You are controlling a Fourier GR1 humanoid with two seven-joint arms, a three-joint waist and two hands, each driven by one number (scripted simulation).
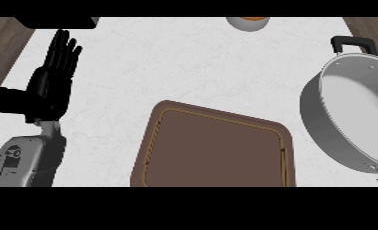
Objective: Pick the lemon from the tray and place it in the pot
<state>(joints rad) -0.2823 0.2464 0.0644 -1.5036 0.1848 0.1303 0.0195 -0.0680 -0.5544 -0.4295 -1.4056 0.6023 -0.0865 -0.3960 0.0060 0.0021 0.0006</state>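
Observation:
A brown tray (214, 149) lies on the white counter at the lower middle, and nothing shows on its surface. A grey metal pot (347, 109) with a black handle sits at the right edge, its inside bare as far as it shows. No lemon appears anywhere in the head view. My left hand (52, 81) rests at the far left, fingers straight and pointing up, holding nothing. My right hand does not show.
A pale round object with an orange top (248, 22) is cut off by the upper edge. A dark block (63, 22) sits at the top left. Wooden strips (13, 39) flank the white counter (184, 64) on both sides.

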